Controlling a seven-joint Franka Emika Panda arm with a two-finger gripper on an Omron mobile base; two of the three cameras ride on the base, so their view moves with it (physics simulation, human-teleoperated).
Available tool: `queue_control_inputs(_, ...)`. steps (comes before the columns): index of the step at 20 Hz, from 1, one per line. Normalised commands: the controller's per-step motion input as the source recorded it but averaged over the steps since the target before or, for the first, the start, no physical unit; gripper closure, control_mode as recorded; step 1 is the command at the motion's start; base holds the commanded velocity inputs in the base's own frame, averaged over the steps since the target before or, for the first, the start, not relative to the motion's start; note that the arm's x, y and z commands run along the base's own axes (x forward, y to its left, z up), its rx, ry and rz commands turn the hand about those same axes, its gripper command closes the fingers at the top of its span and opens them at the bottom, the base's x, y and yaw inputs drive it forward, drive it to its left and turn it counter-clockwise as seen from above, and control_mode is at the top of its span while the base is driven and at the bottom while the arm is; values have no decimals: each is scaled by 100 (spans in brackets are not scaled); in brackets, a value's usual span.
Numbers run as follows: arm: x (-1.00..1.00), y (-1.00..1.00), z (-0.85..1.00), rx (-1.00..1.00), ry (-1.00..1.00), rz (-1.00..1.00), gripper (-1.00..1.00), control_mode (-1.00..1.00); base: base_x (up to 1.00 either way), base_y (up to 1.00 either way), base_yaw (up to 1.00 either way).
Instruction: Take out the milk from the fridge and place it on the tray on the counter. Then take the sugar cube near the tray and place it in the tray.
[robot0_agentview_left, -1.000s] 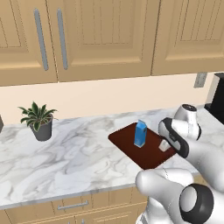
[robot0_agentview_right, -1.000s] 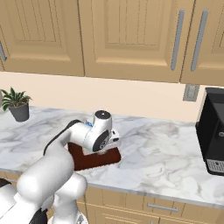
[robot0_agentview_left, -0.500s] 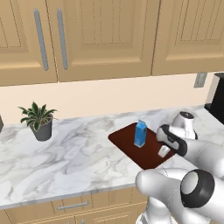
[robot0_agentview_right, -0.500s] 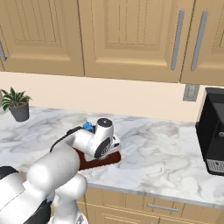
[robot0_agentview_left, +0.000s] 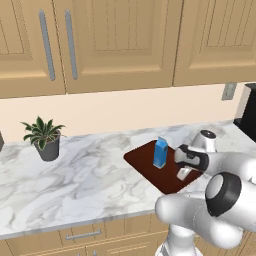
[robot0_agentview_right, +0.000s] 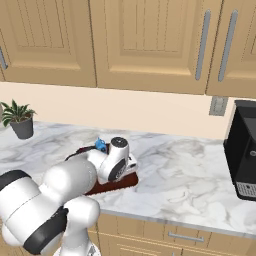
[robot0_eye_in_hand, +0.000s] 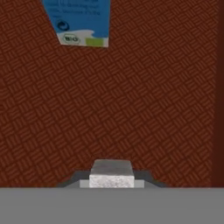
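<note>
My jaws (robot0_eye_in_hand: 111, 177) were pinched on the sugar cube (robot0_eye_in_hand: 111, 174), which sat white and square between the two tips in the hand view, directly above the patterned floor of the tray (robot0_eye_in_hand: 144, 109). In the left base view the jaws (robot0_agentview_left: 184, 173) hung low over the right half of the tray (robot0_agentview_left: 142, 159), to the right of the milk (robot0_agentview_left: 160, 152). The milk stood upright on the tray, toward its middle. In the right base view my wrist covered most of the tray (robot0_agentview_right: 122, 182), and only the blue top of the milk (robot0_agentview_right: 101, 145) showed beyond it. The tray lay on the marble table (robot0_agentview_left: 75, 182), well right of the potted plant (robot0_agentview_left: 45, 138).

I judged the task nearly complete: the milk was already placed, and the cube only needed releasing.

Procedure for the release, as I assessed it:

1. Whether the cube touched the tray floor could not be told from the hand view. I would lower until it rested or nearly rested, since a light cube dropped from height may bounce or roll.
2. Keep the release point to the right of the milk, with bare tray between them. The tray's right rim appeared as a dark band at the right edge of the hand view, so there was margin on that side, but not a wide one.
3. Part the jaws evenly, so neither tip dragged the cube sideways.
4. Lift straight up from the tray before swinging away, so that the wrist did not sweep into the milk and topple it.
</note>
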Motion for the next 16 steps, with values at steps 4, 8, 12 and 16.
queue_control_inputs(4,11,9,-2,0,0,0,-100,-100,0,0,0)
queue_control_inputs(8,2,8,-2,0,0,0,-100,-100,0,0,0)
queue_control_inputs(12,0,0,2,0,0,0,-100,-100,0,0,0)
queue_control_inputs(16,-6,0,16,0,-1,0,-100,-100,0,0,0)
